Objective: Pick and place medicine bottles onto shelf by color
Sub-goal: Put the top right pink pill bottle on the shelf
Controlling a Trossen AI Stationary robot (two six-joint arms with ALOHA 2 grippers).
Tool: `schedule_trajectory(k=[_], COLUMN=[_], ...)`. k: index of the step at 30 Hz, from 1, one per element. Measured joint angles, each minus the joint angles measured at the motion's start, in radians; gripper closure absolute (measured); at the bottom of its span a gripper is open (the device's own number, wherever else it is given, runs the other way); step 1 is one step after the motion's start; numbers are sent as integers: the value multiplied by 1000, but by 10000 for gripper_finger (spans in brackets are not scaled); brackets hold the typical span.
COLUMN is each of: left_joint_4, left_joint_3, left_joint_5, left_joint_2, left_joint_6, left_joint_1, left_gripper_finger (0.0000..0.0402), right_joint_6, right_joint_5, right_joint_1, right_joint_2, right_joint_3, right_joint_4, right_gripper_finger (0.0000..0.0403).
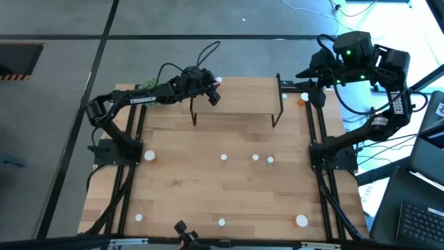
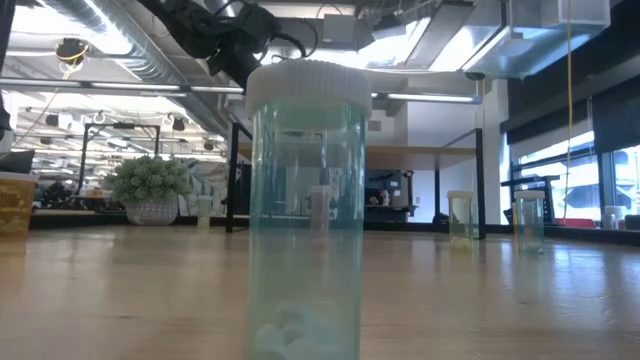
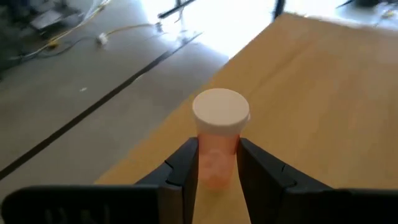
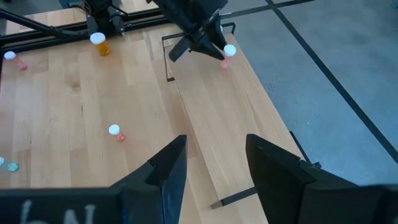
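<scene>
The left tool (image 3: pixel 217 163) has a pink bottle (image 3: pixel 219 142) pinched between its two dark fingers (image 3: pixel 184 169), which close partway onto the bottle's sides. The bottle is a small round one with a translucent pink-red body and a broad white cap, standing upright in the grip with its cap above the fingertips. From overhead, the left tool (image 1: pixel 214 90) sits over the left end of the shelf (image 1: pixel 236 94), a small light-wood board on thin black legs at the far side of the bench (image 1: pixel 208 187).

The right tool (image 4: pixel 211 163) hangs above the right end of the shelf with its fingers spread apart and nothing between them. Past it, across the shelf's length, the left tool and its pink bottle (image 4: pixel 227 52) show at the far end.

Other bottles stand scattered on the bench, well apart from both tools. An orange bottle (image 1: pixel 148 156) with a white cap stands near the left arm's base, and another orange one (image 1: pixel 301 221) stands at the near right corner. Three small ones, (image 1: pixel 224 157), (image 1: pixel 255 157) and (image 1: pixel 270 160), stand in a loose row mid-bench in front of the shelf. At bench height, a clear green-tinted bottle (image 2: pixel 306 210) with a ribbed white cap fills the low view, and a green plant (image 2: pixel 150 180) in a white pot stands behind it.
</scene>
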Motion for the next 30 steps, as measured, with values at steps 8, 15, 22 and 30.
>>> schedule_trajectory(k=[8, 15, 22, 30], left_joint_4=[-8, -3, -14, -35], left_joint_3=[0, 0, 0, 0], left_joint_5=[-50, -51, -51, -65], left_joint_2=[13, 13, 13, 13], left_joint_6=[4, 0, -20, -64], left_joint_1=[1, 2, 2, 2], left_gripper_finger=[305, 305, 305, 305], right_joint_6=[0, 0, 0, 0], right_joint_5=[0, 0, 0, 0], right_joint_1=[0, 0, 0, 0], right_joint_2=[0, 0, 0, 0], right_joint_3=[0, 0, 0, 0], right_joint_4=[0, 0, 0, 0], right_gripper_finger=[235, 235, 235, 235])
